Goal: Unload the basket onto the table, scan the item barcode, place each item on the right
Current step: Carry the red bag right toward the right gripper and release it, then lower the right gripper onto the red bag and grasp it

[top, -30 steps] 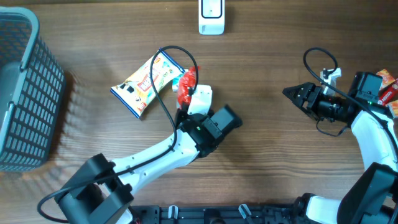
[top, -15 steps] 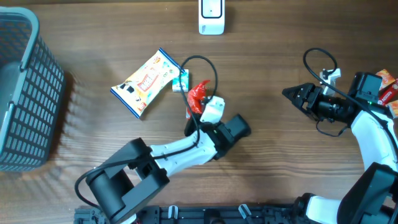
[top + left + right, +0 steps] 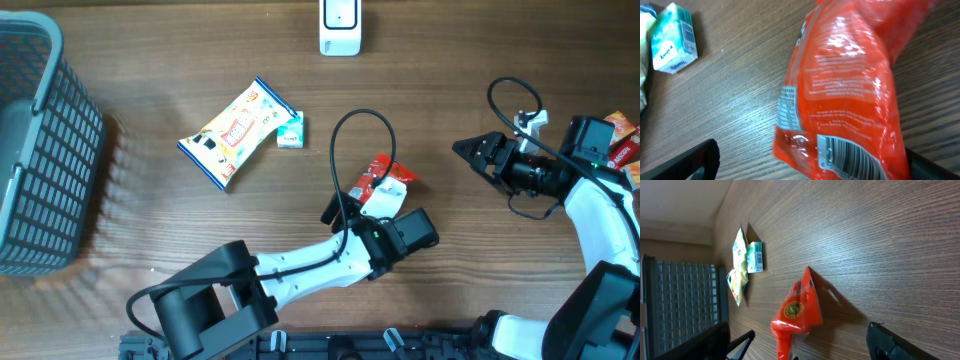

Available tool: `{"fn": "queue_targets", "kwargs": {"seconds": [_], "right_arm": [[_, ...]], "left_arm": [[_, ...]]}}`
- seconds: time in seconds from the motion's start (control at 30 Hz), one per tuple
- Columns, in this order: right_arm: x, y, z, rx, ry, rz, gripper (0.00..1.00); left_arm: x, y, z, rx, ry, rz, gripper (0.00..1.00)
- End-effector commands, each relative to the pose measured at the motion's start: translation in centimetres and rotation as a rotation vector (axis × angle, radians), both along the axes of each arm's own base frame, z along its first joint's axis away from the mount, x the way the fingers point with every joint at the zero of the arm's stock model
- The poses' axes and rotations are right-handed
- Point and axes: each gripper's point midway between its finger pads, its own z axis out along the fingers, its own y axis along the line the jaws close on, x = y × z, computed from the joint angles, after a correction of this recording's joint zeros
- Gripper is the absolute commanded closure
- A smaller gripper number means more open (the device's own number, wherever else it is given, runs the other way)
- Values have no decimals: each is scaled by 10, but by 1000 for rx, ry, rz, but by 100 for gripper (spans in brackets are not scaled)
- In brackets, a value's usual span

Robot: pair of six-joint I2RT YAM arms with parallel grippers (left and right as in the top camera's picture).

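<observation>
You have the wooden table [image 3: 480,60] under everything, with the dark mesh basket [image 3: 40,150] at its left edge. Your left arm [image 3: 300,265] lies low across the front of the table, running from its base at the near edge up and to the right, a black cable looping above its wrist. Your left gripper [image 3: 807,160] has its jaws spread wide. The red packet [image 3: 380,180] sits between them, and the wrist view shows a clear gap between it and one finger [image 3: 695,160]. At the other finger you cannot tell whether they touch.

Your right arm [image 3: 600,215] curves up from the near right corner and bends back toward the middle. Your right gripper [image 3: 465,150] points left above the wood, rolled on its side. Its jaws are well apart and have nothing between them.

The yellow snack bag [image 3: 235,130] lies flat left of centre, well apart from the red packet.

The red packet is near the middle of the table, below and right of the white scanner [image 3: 340,25] at the far edge. It is glossy, crinkled film. White small print runs down the face toward the left wrist camera, beside a pale label panel. A barcode [image 3: 840,152] sits on a silvery patch at the end nearest the gripper. From the right wrist it stands up off the wood, showing a round yellow emblem [image 3: 792,309].

The small teal carton [image 3: 290,132] lies just beside the yellow bag.
</observation>
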Motion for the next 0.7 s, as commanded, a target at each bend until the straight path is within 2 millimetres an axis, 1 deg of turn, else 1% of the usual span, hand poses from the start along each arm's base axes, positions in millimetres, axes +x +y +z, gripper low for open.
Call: {"fn": "queue_targets", "kwargs": {"seconds": [0.0,0.07,0.13,0.27,0.33,0.4,0.43,0.5,0.53,0.57,0.6,0.63,0.67], "right_arm": [[5,4,18,22,-64,30,12],[4,6,21,41,-66,37,12],[2,7,20,47,-56,38,12],[-5,9,17,62,-10,36,11],[-12,14,13,68,29,48,11],[-22,25,11,67,50,98,11],[-28,33,7,49,69,132,21],[-36,45,-5,-23,116,184,45],[-40,53,-11,-69,134,218,69],[-44,62,-16,-110,142,259,86],[-46,74,-19,-139,139,302,96],[-47,83,-20,-157,134,330,96],[-48,97,-21,-185,117,375,96]], "left_arm": [[3,-3,19,-68,11,12,0],[7,-1,35,-112,-3,34,0],[11,7,58,-187,-18,85,0],[11,19,100,-354,43,98,0],[12,30,120,-430,61,110,0],[15,47,137,-482,65,139,0],[19,60,145,-511,64,180,0],[27,88,150,-544,56,301,0],[31,103,150,-545,55,355,0],[34,117,148,-538,56,403,0],[37,131,145,-530,62,458,0],[38,141,142,-523,67,497,0],[39,153,138,-517,78,550,0]]}}
